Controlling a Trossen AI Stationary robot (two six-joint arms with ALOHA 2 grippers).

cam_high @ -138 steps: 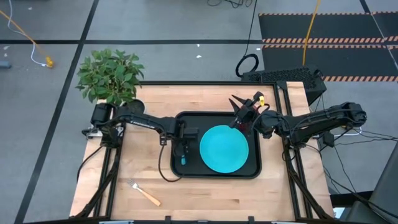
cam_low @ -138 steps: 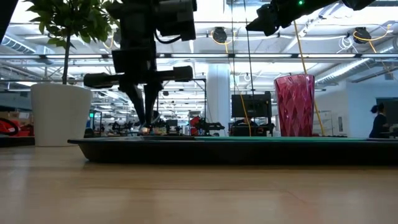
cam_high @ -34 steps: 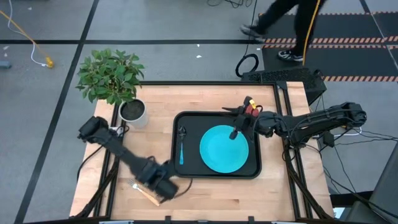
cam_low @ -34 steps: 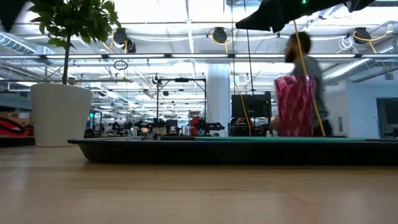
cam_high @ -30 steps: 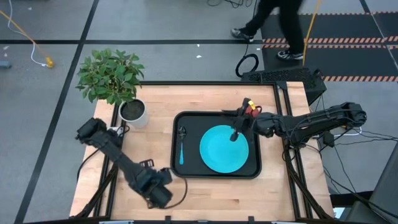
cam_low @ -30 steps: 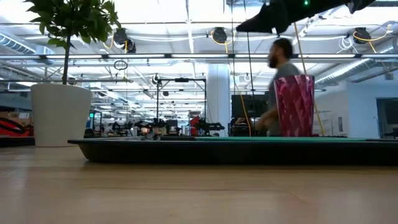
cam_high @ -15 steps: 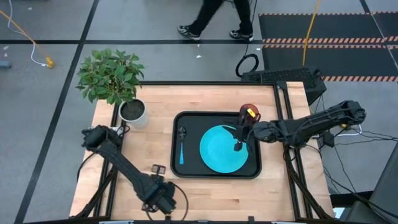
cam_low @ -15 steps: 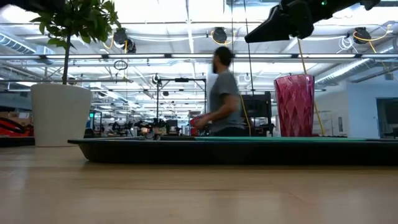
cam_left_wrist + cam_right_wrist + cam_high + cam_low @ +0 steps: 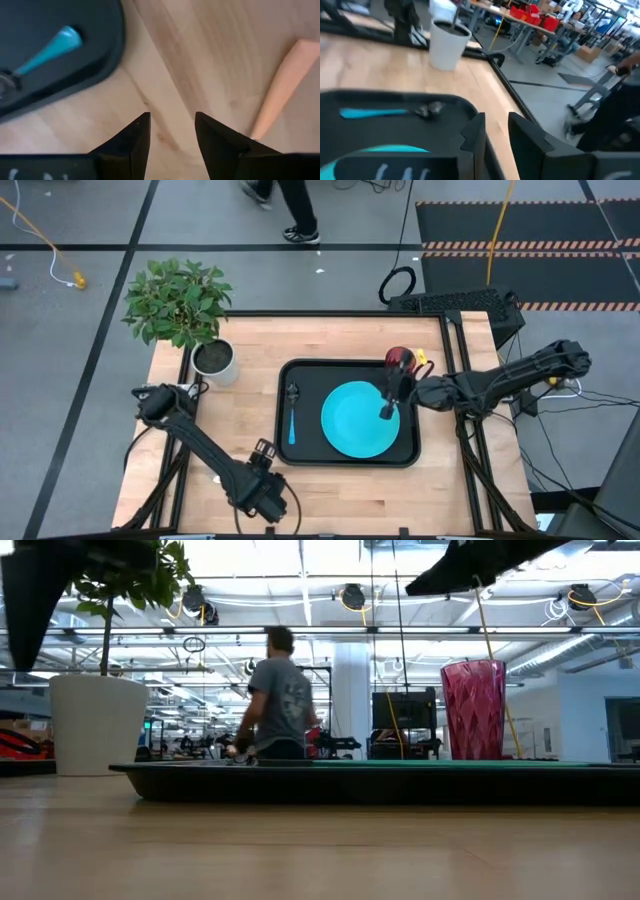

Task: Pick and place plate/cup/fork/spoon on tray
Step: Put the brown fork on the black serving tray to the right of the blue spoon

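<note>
Left gripper (image 9: 172, 131), fingers spread and empty, hovers over bare table just beside the fork (image 9: 280, 90), whose orange handle lies off to one side, outside the tray (image 9: 95, 60).

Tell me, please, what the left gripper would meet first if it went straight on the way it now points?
Probably bare table. The left gripper stands open above the wood, its fingers empty, with the fork off to one side and the tray to the other. Depth is hard to judge.

Bare desk (image 9: 330, 490) lies open before your left hand (image 9: 172, 131); the tray (image 9: 107, 47) rim blocks one side, the fork (image 9: 280, 90) the other.
</note>
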